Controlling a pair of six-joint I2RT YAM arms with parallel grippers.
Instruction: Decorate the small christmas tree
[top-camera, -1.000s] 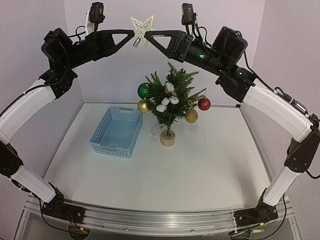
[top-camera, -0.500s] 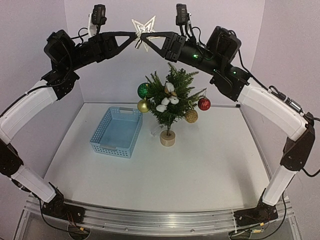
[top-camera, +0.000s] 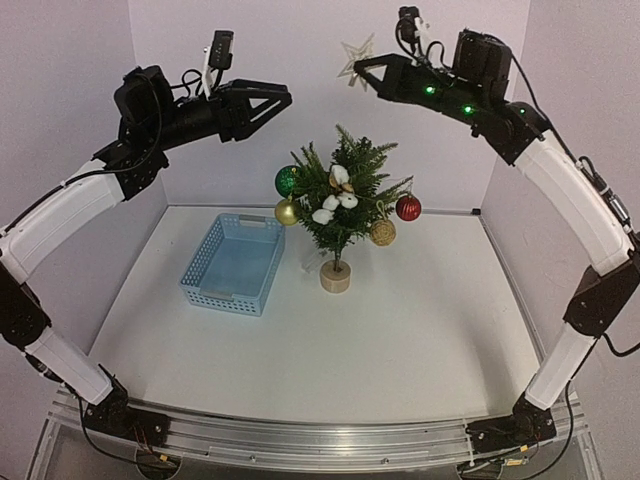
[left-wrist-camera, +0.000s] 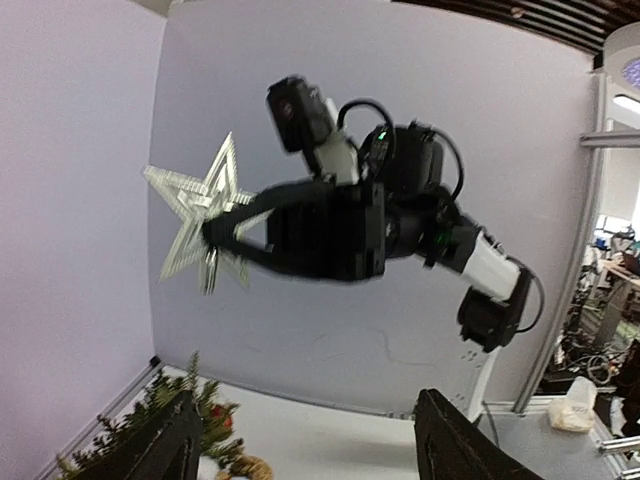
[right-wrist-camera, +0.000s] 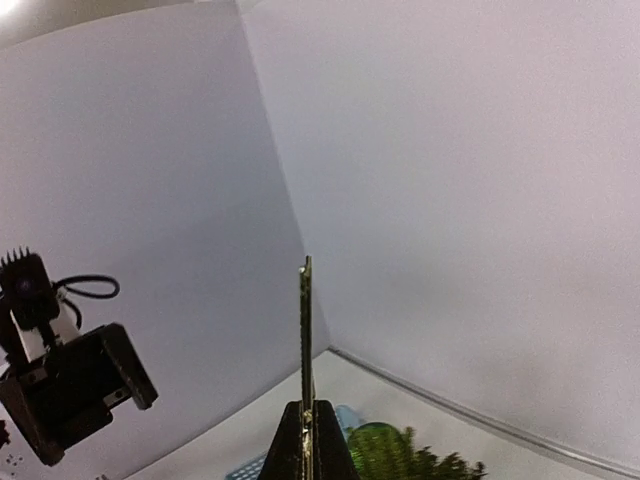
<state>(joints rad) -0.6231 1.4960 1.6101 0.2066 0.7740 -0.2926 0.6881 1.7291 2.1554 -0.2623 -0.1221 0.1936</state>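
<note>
The small christmas tree (top-camera: 340, 195) stands on its pale wooden disc (top-camera: 335, 277) at the back middle of the table. It carries green (top-camera: 288, 181), gold (top-camera: 287, 212) and red (top-camera: 408, 208) balls. High above and to the right of its top, my right gripper (top-camera: 362, 68) is shut on a pale glittery star (top-camera: 354, 58). The right wrist view shows that star (right-wrist-camera: 306, 330) edge-on between shut fingers (right-wrist-camera: 290, 450). My left gripper (top-camera: 283, 100) hangs open and empty up to the tree's left, apart from the star (left-wrist-camera: 200, 215). Its fingers (left-wrist-camera: 165, 445) frame the bottom of the left wrist view.
A blue perforated basket (top-camera: 233, 263) lies left of the tree, with nothing showing inside. A gold glitter ball (top-camera: 383, 232) and white flowers (top-camera: 338, 195) also hang on the tree. Purple walls close in the back and both sides.
The star went from the left gripper to the right one. The left gripper opened and sank a little; the right arm swung up and right carrying the star.
</note>
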